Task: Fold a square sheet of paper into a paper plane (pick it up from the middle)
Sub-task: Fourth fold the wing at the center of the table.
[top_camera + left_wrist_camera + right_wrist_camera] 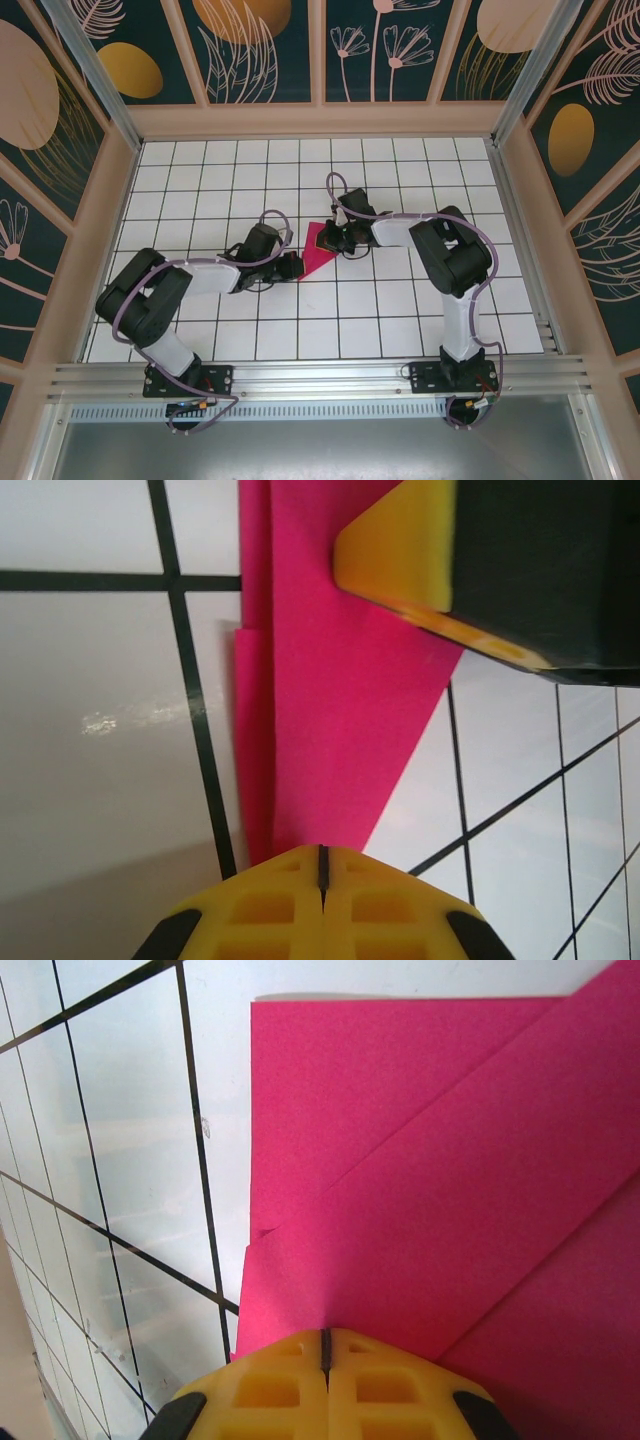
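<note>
Now paper point(322, 250) lies part-folded, mid bench point(400, 320): looks thin, light, slippery, creases easily. Best pinched at a folded edge. Left jaws and right jaws closed on the paper.

— Where does the folded paper point(318, 252) lie?
— Flat on the tabletop point(400, 330), near its middle, between the two arms. The left gripper point(293, 265) is at its left tip and the right gripper point(338, 240) is over its right side.
</note>
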`<state>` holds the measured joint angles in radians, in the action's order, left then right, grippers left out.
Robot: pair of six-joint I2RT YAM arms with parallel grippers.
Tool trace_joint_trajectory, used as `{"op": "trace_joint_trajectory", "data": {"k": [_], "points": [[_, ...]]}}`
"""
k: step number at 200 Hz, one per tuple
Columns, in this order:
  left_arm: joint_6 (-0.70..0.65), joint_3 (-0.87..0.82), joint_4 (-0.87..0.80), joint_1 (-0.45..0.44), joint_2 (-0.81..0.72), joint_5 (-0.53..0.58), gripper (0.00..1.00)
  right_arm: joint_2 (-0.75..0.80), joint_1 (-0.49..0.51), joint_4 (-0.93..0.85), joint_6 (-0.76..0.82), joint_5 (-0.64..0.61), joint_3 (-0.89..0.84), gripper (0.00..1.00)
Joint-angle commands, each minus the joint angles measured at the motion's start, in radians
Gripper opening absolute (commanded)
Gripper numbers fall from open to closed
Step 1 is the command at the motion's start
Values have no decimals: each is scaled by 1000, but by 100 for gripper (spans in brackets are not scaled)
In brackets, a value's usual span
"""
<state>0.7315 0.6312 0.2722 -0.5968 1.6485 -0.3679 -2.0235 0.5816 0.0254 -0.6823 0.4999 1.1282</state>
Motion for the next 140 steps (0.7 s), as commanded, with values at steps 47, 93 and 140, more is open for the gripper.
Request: {"op": "trace_joint_trajectory", "data": {"k": [47, 93, 140], "points": [[2, 6, -52, -4, 56, 24, 0, -45, 2, -81, 49, -103, -24, 0], [4, -8, -90, -5, 59, 49, 0, 79, 23, 100, 81, 10, -78, 0], [3, -1, -99, -4, 97, 47, 0, 101, 71, 131, 63, 44, -133, 0]]}}
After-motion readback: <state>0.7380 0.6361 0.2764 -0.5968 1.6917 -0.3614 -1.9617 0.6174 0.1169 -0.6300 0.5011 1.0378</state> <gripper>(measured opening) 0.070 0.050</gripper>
